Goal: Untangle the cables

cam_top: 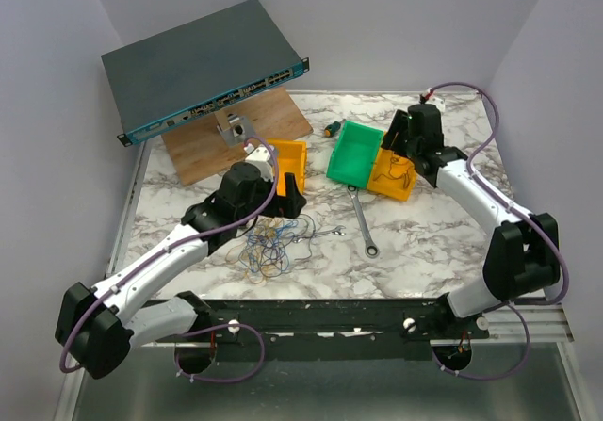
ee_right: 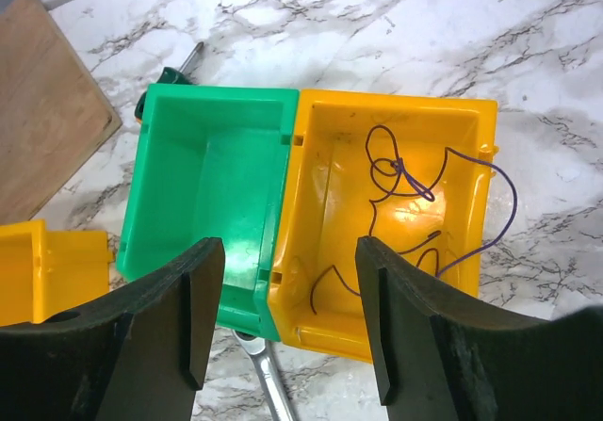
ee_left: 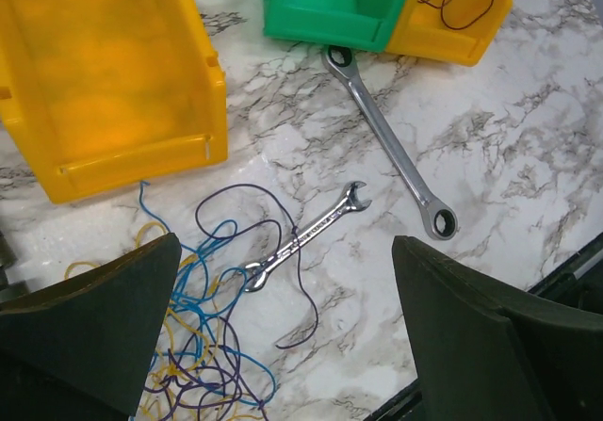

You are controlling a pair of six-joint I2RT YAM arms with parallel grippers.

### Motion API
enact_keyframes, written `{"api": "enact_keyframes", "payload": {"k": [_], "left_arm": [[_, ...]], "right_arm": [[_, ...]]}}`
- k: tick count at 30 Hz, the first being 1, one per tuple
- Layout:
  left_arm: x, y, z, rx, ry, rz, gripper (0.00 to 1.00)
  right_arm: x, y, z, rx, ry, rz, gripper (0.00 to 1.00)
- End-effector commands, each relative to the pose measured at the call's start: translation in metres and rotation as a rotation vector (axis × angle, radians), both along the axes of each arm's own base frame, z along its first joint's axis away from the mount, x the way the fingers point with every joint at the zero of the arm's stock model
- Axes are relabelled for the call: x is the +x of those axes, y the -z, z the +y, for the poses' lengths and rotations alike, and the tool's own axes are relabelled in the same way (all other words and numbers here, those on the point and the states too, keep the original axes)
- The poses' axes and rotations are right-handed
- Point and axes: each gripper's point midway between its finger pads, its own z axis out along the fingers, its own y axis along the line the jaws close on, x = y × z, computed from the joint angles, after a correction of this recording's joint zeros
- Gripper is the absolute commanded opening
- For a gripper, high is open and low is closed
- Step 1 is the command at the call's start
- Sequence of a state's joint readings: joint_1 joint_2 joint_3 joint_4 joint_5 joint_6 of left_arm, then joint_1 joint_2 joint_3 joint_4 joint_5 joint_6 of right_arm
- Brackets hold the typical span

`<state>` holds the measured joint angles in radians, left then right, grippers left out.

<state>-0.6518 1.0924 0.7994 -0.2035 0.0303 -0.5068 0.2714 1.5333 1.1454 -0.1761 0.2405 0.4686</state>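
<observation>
- Left tool (ee_left: 283, 331) spread above the cables (ee_left: 203, 346), tangled near the table's (ee_left: 528, 110) near edge.
- Right tool (ee_right: 287, 322) spread over one purple strand (ee_right: 400, 169) in a yellow bin (ee_right: 330, 157).
- Two wrenches: short wrench (ee_left: 306, 237), long wrench (ee_left: 391, 148).

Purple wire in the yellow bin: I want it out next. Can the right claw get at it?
Probably yes: the right claw hangs open above the open-topped yellow bin, and the purple wire lies uncovered inside.

— Table (cam_top: 424, 251), near side?
— Cables (cam_top: 267, 251) heaped at left; small wrench (cam_top: 318, 234) touching their right edge; long wrench (cam_top: 362, 221) further right.
— Behind?
— Lone bin (cam_top: 290, 155) at left; inner bin (cam_top: 356, 150) touching outer bin (cam_top: 396, 178) at right, loose wire (ee_right: 405, 204) in the outer.
</observation>
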Motion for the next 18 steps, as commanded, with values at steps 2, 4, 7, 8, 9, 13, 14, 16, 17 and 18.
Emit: {"api": "enact_keyframes", "payload": {"k": [2, 4, 7, 8, 9, 13, 14, 16, 17, 18], "left_arm": [[0.008, -0.007, 0.022, -0.010, -0.116, -0.057, 0.99], [0.008, -0.004, 0.029, 0.005, -0.141, -0.065, 0.99], [0.009, -0.004, 0.038, 0.012, -0.177, -0.084, 0.99], [0.008, -0.003, 0.039, 0.010, -0.182, -0.088, 0.99], [0.008, -0.002, 0.040, 0.005, -0.182, -0.091, 0.99], [0.004, 0.002, 0.038, -0.015, -0.171, -0.091, 0.99], [0.003, 0.003, 0.038, -0.017, -0.167, -0.090, 0.99], [0.003, 0.006, 0.038, -0.012, -0.166, -0.083, 0.99], [0.002, 0.008, 0.038, -0.009, -0.166, -0.079, 0.99], [0.002, 0.009, 0.039, -0.005, -0.166, -0.077, 0.99]], "right_arm": [[-0.016, 0.027, -0.009, -0.056, 0.019, 0.092, 0.66], [-0.018, 0.036, -0.010, -0.051, 0.034, 0.104, 0.66], [-0.015, 0.048, -0.025, -0.086, 0.127, 0.122, 0.66], [-0.014, 0.051, -0.032, -0.106, 0.161, 0.137, 0.66], [-0.013, 0.053, -0.037, -0.119, 0.195, 0.145, 0.66], [-0.012, 0.059, -0.048, -0.115, 0.262, 0.153, 0.67], [-0.012, 0.062, -0.049, -0.100, 0.262, 0.158, 0.67], [-0.010, 0.069, -0.048, -0.068, 0.255, 0.174, 0.66], [-0.010, 0.072, -0.047, -0.063, 0.257, 0.181, 0.66], [-0.010, 0.075, -0.047, -0.059, 0.260, 0.186, 0.66]]}}
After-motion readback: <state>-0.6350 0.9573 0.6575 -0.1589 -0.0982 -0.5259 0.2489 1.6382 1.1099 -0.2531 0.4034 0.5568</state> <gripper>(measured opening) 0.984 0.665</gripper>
